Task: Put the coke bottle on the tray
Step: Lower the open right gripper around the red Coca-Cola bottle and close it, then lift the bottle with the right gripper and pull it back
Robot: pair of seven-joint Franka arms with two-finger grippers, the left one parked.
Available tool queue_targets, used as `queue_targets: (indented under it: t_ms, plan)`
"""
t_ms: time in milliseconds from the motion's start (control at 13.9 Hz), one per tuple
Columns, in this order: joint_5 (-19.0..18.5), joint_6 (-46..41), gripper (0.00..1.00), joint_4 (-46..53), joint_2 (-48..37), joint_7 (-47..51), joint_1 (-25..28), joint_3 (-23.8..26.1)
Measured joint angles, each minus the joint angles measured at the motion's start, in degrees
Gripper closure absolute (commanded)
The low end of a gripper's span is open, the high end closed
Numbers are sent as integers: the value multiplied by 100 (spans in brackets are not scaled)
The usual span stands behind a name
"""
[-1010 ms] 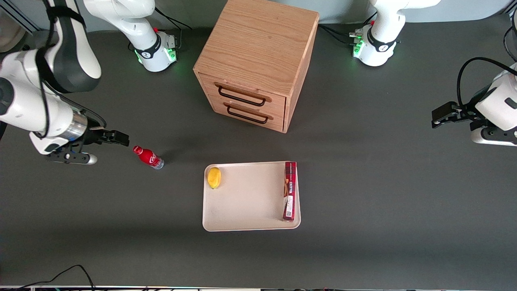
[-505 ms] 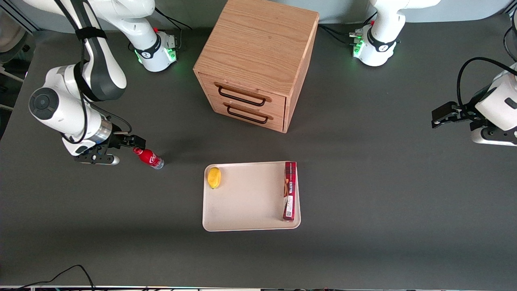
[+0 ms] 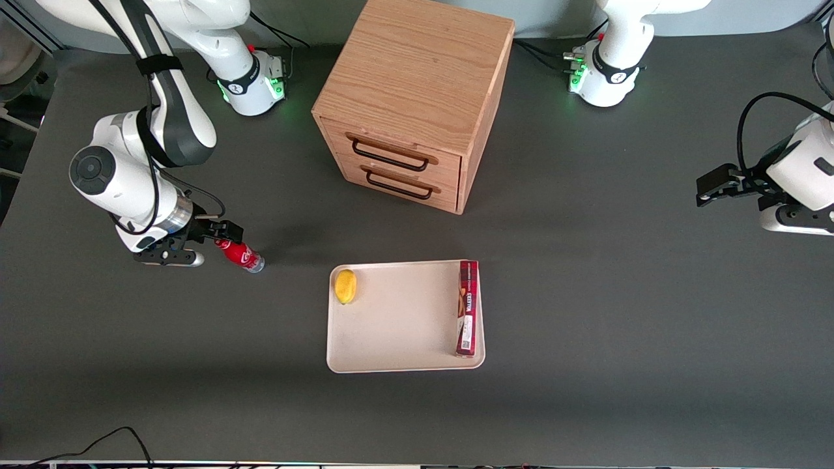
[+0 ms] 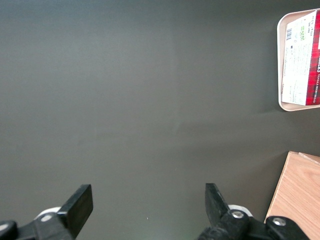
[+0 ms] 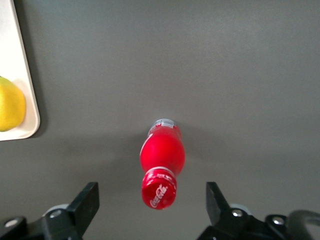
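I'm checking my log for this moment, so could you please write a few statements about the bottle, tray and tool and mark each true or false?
1. The coke bottle stands on the table, off the tray. True.
2. The tool is shut on the bottle. False: its fingers are open, either side of the cap.
3. A lemon lies on the tray. True.
4. The red box lies on the table. False: it is on the tray.

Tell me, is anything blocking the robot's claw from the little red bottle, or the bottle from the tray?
Nothing visible is. The gripper is open, with the coke bottle standing just ahead between its fingers. Only bare table lies between the bottle and the tray. The lemon and red box sit at the tray's edges, leaving its middle free.
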Motion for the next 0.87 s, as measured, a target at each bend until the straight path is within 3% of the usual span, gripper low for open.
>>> queue_targets:
  t_ms: [144, 216, 289, 505, 866]
  plan:
    - [-44, 72, 18, -18, 52, 0, -1, 0]
    - [-48, 91, 29, -29, 78, 0, -1, 0]
    - [-54, 93, 42, -38, 95, -1, -1, 0]
    - [-72, 93, 99, -46, 105, -1, -8, -1]
    - [-78, 88, 100, -49, 102, -39, -19, -1]
